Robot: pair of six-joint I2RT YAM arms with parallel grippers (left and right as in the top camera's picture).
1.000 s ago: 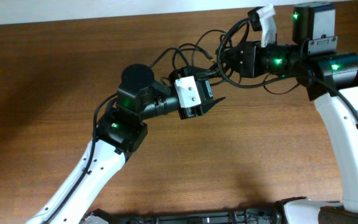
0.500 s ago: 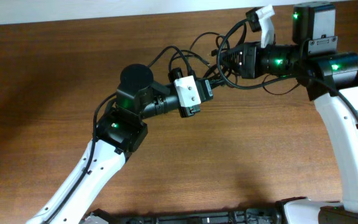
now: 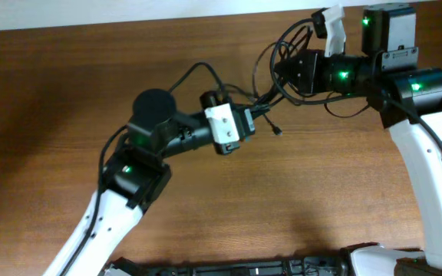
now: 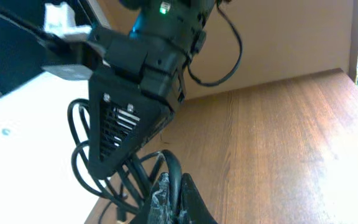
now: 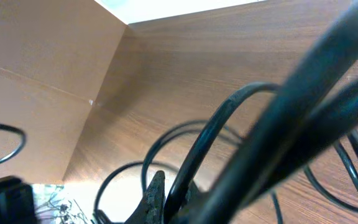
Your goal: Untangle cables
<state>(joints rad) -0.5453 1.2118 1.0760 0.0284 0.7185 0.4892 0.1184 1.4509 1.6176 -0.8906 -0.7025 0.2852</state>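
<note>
The cables (image 3: 271, 57) are thin black cords looped in a tangle at the back of the table, between my two grippers. My left gripper (image 3: 253, 116) is shut on one cord at the tangle's lower left. In the left wrist view the cord (image 4: 174, 174) runs straight up out of the closed left gripper (image 4: 174, 198). A short end with a small plug (image 3: 278, 132) trails free just right of it. My right gripper (image 3: 281, 70) is shut on the cables from the right. The right wrist view shows a cord (image 5: 194, 155) pinched in the right gripper (image 5: 169, 198), with blurred loops close to the lens.
The brown wooden table (image 3: 52, 92) stretches left and forward of the tangle. A pale wall edge (image 3: 129, 11) runs along the back. The right arm's black body (image 4: 148, 56) hangs just to the right of my left gripper. Dark equipment (image 3: 229, 268) lies along the table's front edge.
My left gripper went from open to shut on a cord, then rose slightly. A plug end now trails free. The right arm has barely moved.
</note>
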